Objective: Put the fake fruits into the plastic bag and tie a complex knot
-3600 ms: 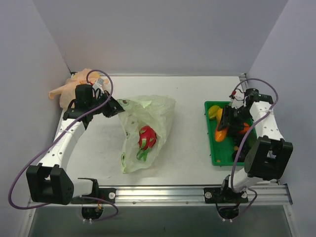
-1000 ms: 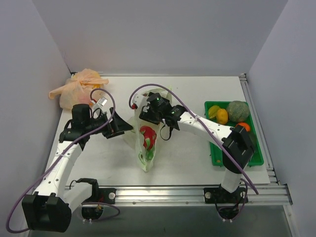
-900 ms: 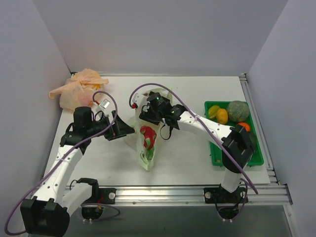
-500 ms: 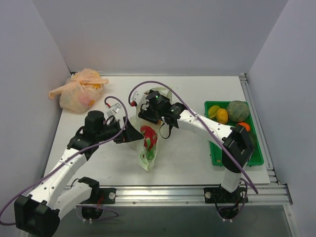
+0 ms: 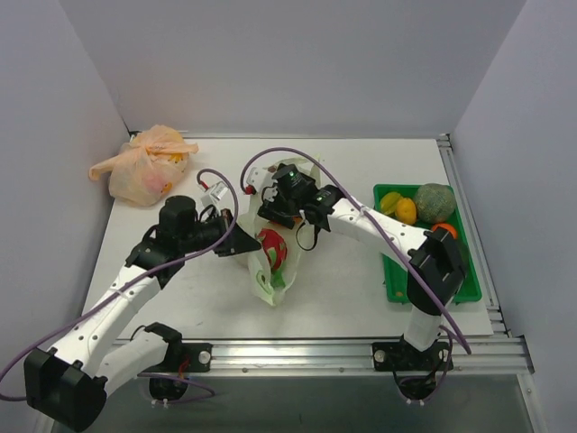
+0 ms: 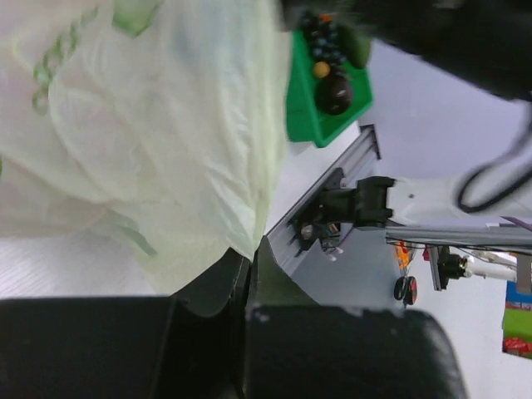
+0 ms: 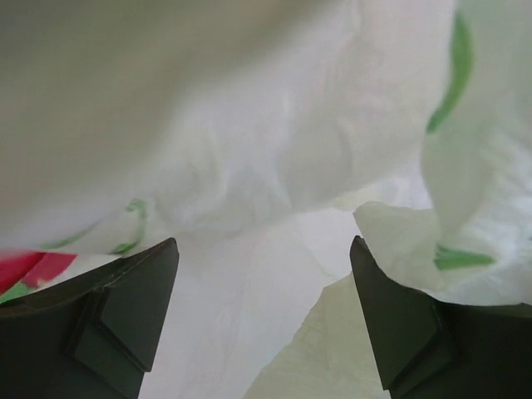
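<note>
We note two fruits (image 5: 270,249) in bag (image 5: 261,281), others (image 5: 406,211) in tray (image 5: 397,287), no knot yet. L end effector (image 6: 249,258) clamps bag; R end effector (image 7: 262,249) wide open.

L gripper (image 6: 248,258) moved in, clamped plastic bag (image 6: 166,125) edge; R gripper (image 7: 262,274) spread wider.

The plastic bag (image 6: 166,125) is thin, crinkled, translucent pale green film with a soft sheen. The dragon fruit (image 5: 270,247) inside looks like glossy moulded plastic, though the film veils it. The far-left peach bag (image 5: 144,171) is similar wrinkled film. The tray (image 5: 394,287) at right is smooth green plastic, the table (image 5: 352,280) matt white, the near rail (image 5: 297,354) brushed metal.
</note>
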Robot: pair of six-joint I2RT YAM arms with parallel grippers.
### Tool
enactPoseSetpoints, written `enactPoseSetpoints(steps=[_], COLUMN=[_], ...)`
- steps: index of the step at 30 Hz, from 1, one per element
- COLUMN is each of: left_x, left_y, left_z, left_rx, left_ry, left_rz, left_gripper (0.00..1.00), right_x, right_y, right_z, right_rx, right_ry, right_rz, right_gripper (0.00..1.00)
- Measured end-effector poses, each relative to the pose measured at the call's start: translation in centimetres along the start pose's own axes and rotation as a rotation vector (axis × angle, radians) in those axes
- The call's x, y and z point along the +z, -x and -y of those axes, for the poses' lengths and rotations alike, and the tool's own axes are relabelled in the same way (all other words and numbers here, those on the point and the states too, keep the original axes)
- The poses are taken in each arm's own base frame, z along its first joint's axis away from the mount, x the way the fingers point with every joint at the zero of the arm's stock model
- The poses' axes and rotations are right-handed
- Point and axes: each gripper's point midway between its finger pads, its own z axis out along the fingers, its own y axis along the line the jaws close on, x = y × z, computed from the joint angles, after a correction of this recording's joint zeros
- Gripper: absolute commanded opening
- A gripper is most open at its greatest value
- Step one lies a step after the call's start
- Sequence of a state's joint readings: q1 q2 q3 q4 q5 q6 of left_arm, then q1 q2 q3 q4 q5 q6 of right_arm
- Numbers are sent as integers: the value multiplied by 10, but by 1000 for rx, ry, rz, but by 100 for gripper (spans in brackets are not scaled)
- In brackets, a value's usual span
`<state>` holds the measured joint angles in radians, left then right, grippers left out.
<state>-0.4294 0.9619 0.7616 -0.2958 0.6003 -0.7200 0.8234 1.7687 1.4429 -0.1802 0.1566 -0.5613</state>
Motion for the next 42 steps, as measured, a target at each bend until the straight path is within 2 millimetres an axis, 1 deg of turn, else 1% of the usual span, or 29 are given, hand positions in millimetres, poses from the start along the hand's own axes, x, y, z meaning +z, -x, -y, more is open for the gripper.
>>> enactPoseSetpoints(steps=[3, 5, 6, 9, 12, 15, 17, 20, 22, 23, 25, 26, 28, 29, 31, 32, 33, 34, 35, 36, 38, 40, 41, 42], left_x=[-12, -21, -26, -29, -27, -23, -21, -18, -18, -18, -17, -17, -17, -17, -16, -15, -15, -16, -16, -16, -16, -16, -16, -16], left_y=[18, 29, 34, 40, 44, 44, 40, 36, 36, 36, 37, 37, 38, 38, 38, 38, 38, 38, 38, 39, 39, 39, 39, 39], left_z=[33, 50, 56, 62, 60, 49, 40, 25, 21, 20, 21, 21, 20, 19, 18, 17, 17, 17, 17, 16, 15, 15, 15, 15], left_rx=[46, 64, 68, 62, 38, 8, -18, -54, -63, -63, -59, -58, -56, -56, -51, -49, -47, -45, -44, -44, -42, -40, -38, -37], left_ry=[-85, -130, -148, -171, -179, -175, -163, -140, -133, -133, -135, -136, -136, -135, -132, -131, -131, -131, -131, -130, -129, -129, -129, -129], left_rz=[35, 66, 79, 91, 89, 81, 70, 64, 65, 65, 69, 70, 69, 69, 68, 67, 66, 66, 67, 69, 70, 71, 71, 71], left_gripper=[0, 0, 0, 0, 0, 0, 3, 5, 6, 6, 6, 7, 7, 6, 7, 6, 6, 6, 7, 6, 6, 6, 6, 7], right_x=[2, 3, 2, -3, -19, -49, -77, -120, -146, -156, -171, -176, -182, -183, -186, -188, -191, -193, -196, -197, -196, -192, -189, -186], right_y=[-8, -11, -9, -4, 7, 20, 29, 40, 40, 37, 21, 8, -24, -43, -91, -114, -142, -165, -184, -201, -228, -249, -256, -263], right_z=[12, 19, 22, 29, 22, 14, 12, 14, 19, 25, 43, 57, 86, 100, 127, 137, 148, 153, 155, 154, 142, 123, 114, 108], right_rx=[6, 9, 7, 9, 11, 19, 34, 70, 104, 129, 202, 251, 363, 423, 554, 616, 683, 732, 766, 788, 810, 821, 830, 841], right_ry=[-10, -6, 0, 13, 80, 145, 177, 201, 208, 204, 176, 146, 88, 54, -10, -33, -68, -89, -102, -112, -97, -61, -38, -26], right_rz=[-12, -13, -5, 26, 78, 151, 204, 285, 325, 336, 335, 318, 272, 239, 151, 105, 50, 4, -38, -76, -149, -226, -263, -295], right_gripper=[94, 96, 98, 99, 99, 99, 99, 100, 100, 100, 100, 100, 100, 100, 96, 92, 90, 85, 81, 74, 65, 65, 69, 69])
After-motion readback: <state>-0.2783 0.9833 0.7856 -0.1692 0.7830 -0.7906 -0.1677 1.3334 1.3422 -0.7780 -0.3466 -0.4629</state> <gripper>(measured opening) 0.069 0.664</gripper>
